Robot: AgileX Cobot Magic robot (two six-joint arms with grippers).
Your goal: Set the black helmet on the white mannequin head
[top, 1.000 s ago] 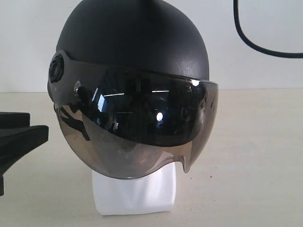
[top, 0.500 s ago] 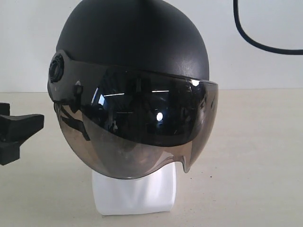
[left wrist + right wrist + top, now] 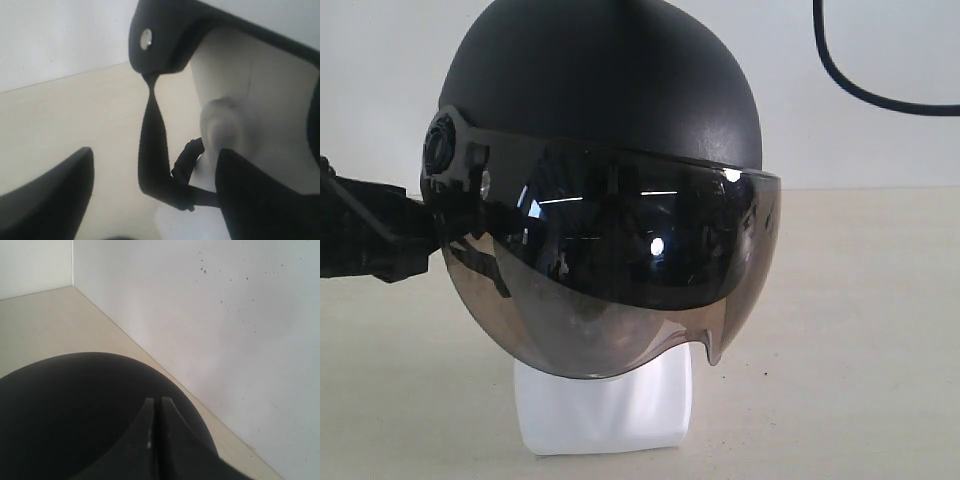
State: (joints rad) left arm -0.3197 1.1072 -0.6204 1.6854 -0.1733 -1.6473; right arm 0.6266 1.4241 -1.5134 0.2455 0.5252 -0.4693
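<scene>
Left tool [image 3: 155, 152], wide, has risen beside the black helmet [image 3: 600, 90]; right tool [image 3: 159, 407] closed; beige table [image 3: 860, 330], white wall [image 3: 900, 155].

In the exterior view the black helmet's [image 3: 600, 90] crown runs off the upper edge. Its smoky visor [image 3: 620, 260] hides the face of the white mannequin head [image 3: 605, 410], which shows clearly only beneath the helmet, and the left gripper [image 3: 405, 235] beside the helmet's hinge [image 3: 442, 145] is cut by the side edge. In the left wrist view the fingers [image 3: 50, 200] either side of the helmet's strap [image 3: 152, 145] are blurred and cropped, and in the right wrist view only part of the helmet's shell fits in.
</scene>
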